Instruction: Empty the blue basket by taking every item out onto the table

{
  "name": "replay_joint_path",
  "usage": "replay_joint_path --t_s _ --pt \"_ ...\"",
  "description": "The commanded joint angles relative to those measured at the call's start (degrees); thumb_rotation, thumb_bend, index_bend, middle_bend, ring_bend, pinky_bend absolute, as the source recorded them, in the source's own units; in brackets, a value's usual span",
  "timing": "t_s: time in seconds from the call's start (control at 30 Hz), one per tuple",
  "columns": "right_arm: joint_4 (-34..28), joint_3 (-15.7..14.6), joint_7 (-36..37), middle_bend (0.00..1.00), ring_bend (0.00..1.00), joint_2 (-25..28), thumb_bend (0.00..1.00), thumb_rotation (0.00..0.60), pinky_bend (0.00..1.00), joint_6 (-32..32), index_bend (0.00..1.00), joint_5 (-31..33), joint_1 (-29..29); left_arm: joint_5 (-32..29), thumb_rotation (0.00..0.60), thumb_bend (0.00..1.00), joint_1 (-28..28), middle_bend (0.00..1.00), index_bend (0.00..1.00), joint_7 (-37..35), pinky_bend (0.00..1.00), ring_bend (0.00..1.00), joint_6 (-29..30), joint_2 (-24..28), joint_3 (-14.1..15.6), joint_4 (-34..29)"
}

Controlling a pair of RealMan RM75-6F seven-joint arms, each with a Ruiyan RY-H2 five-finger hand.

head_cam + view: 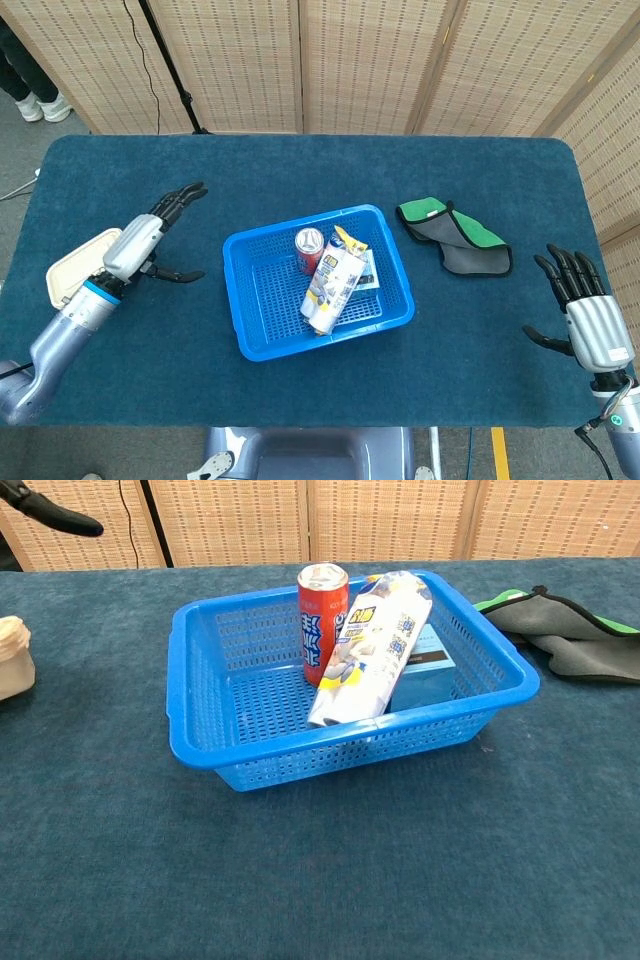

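Note:
The blue basket sits mid-table with a red can standing upright, a white snack bag leaning across it, and a blue box under the bag. A stack of beige trays lies flat on the table at the left. My left hand hovers open just right of that stack, holding nothing; only a fingertip shows in the chest view. At the table's right edge my right hand is open with fingers spread.
A green and grey cloth lies right of the basket. Wicker screens stand behind the blue table. A person's feet show at the far left.

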Motion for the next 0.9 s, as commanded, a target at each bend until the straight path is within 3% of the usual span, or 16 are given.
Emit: replay_joint_path --t_s 0.03,0.4,0.9 --pt "0.08 0.14 0.34 0.00 0.00 0.11 0.00 0.600 0.00 0.01 0.00 0.16 0.01 -6.69 0.600 0.12 -5.52 0.00 0.00 15.89 0.00 0.00 -8.65 0.82 -0.04 -8.33" --pt "0.64 0.91 1.56 0.00 0.00 0.17 0.00 0.600 0.00 -1.13 0.00 1.53 0.50 -28.73 0.600 0.12 -16.31 0.00 0.00 39.82 0.00 0.00 -12.95 -10.60 -1.94 -4.46" --pt "2.75 2.01 3.18 0.00 0.00 -0.05 0.00 0.600 0.00 -4.18 0.00 4.67 1.34 -42.50 0.600 0.12 -25.25 0.00 0.00 49.68 0.00 0.00 -11.91 -22.37 -2.14 5.71"
